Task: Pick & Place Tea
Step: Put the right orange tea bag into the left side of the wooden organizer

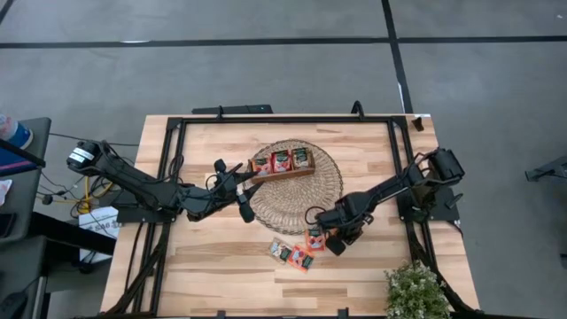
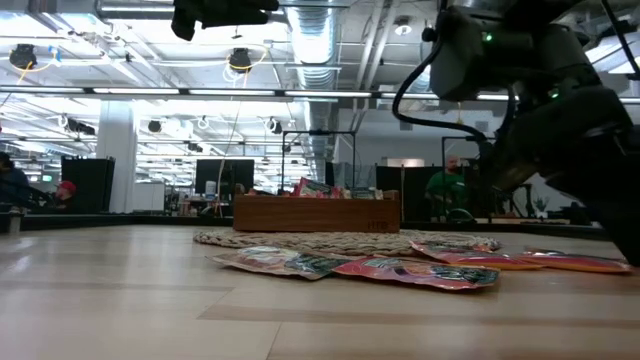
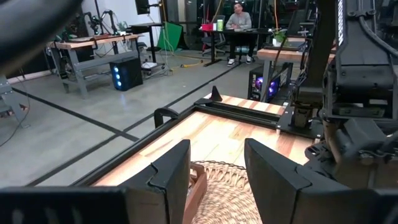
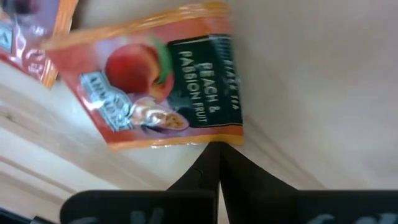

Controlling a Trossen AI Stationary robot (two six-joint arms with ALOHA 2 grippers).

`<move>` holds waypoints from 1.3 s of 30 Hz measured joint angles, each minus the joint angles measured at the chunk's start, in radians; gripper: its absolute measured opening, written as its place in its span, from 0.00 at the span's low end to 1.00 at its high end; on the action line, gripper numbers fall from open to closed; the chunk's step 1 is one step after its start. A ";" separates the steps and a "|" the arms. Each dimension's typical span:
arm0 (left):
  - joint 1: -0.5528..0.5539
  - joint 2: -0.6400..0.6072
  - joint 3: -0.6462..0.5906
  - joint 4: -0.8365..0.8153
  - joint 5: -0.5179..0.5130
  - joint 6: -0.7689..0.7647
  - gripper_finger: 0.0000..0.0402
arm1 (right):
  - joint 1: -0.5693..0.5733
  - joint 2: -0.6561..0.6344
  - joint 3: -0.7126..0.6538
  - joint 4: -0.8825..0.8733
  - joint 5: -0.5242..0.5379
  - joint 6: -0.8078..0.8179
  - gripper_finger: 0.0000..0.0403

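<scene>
The tea is in two places. Three sachets stand in the wooden tray, one in each compartment, which is surely where they must go. The other tea sachets lie flat on the table, near the front edge of the round woven mat, waiting for their turn.

The right gripper is low over this loose group. In its wrist view one peach sachet fills the picture, and the two dark fingers meet tip to tip just at its edge, shut, with nothing clearly between them. I judge it is pressing or sliding the sachet to find a grip, because such a flat packet gives little to hold.

The left gripper hangs beside the tray, over the mat, with its fingers standing apart and empty; it seems to wait.

Some things are hard to see. How many loose sachets overlap is not clear from above. The low view shows the right arm only as a dark mass, and the wrist view cuts off the neighbouring packets.
</scene>
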 joint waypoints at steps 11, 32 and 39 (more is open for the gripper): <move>0.000 0.000 0.000 -0.016 0.000 0.001 0.36 | 0.021 -0.068 0.081 -0.205 0.285 -0.141 0.00; 0.000 0.000 0.000 -0.025 0.007 -0.005 0.36 | 0.055 -0.063 0.162 -0.101 0.239 -0.304 0.53; 0.000 0.000 0.000 -0.025 0.007 -0.008 0.36 | 0.049 -0.063 0.153 -0.095 0.253 -0.328 0.63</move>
